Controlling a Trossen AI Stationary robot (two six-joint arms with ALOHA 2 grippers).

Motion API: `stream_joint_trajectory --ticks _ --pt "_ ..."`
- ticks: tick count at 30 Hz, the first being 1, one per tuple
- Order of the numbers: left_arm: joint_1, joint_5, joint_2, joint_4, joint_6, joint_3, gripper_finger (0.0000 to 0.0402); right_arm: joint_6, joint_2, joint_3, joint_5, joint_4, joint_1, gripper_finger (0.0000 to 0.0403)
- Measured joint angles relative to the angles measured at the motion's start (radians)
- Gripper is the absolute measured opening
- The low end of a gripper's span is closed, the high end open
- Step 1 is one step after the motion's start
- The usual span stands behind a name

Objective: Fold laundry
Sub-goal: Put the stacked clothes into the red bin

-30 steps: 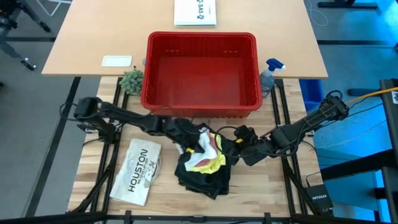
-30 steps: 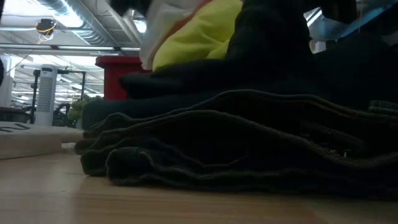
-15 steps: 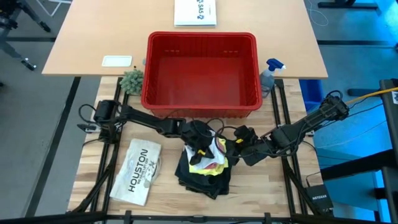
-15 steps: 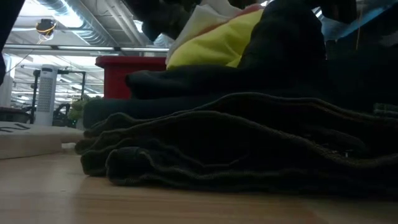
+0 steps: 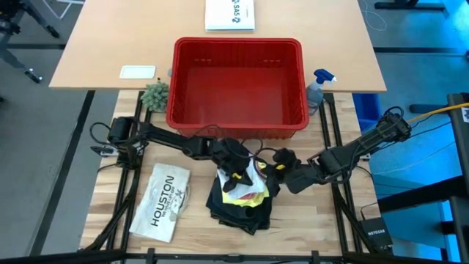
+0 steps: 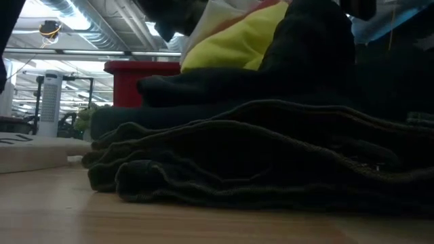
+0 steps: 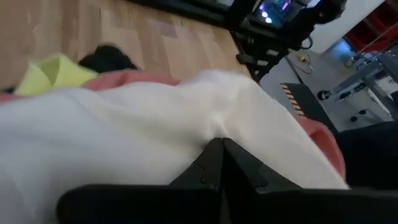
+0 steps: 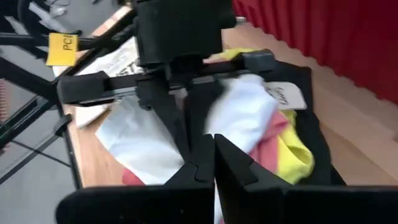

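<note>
Laundry pile sits mid-tabletop toward the front edge, just in front of the red basket. Black trousers at the bottom, yellow T-shirt on top of them, pink cloth and white cloth on top of that. Left tool is over the top of the pile, fingers closed together and pressed into the white cloth; can't tell if any fabric is pinched. Right tool is at the pile's right side, also fully closed, holding nothing visible. HOUSTON item lies flat near the front-left corner, apart from the pile.
</note>
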Motion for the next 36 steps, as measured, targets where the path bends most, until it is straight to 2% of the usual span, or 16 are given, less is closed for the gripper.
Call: stream_joint_trajectory --ticks 5,15,20,29,36 --pt "0.000 -0.002 -0.023 -0.006 0.005 0.000 0.0000 -0.096 0.016 0.000 -0.060 0.082 -0.046 0.0000" --pt "0.006 -0.030 -0.102 -0.030 0.061 0.002 0.0000 -0.148 0.050 0.000 -0.120 0.123 -0.080 0.0000" --pt "0.020 -0.054 -0.158 -0.116 0.080 0.002 0.0000 -0.172 0.050 0.000 -0.132 0.155 -0.091 0.0000" --pt "-0.010 -0.205 -0.297 -0.333 0.148 0.003 0.0000 -0.239 0.089 0.000 -0.209 0.251 -0.147 0.0000" --pt "-0.098 -0.309 -0.302 -0.386 0.136 0.003 0.0000 -0.276 0.134 0.000 -0.294 0.277 -0.199 0.0000"
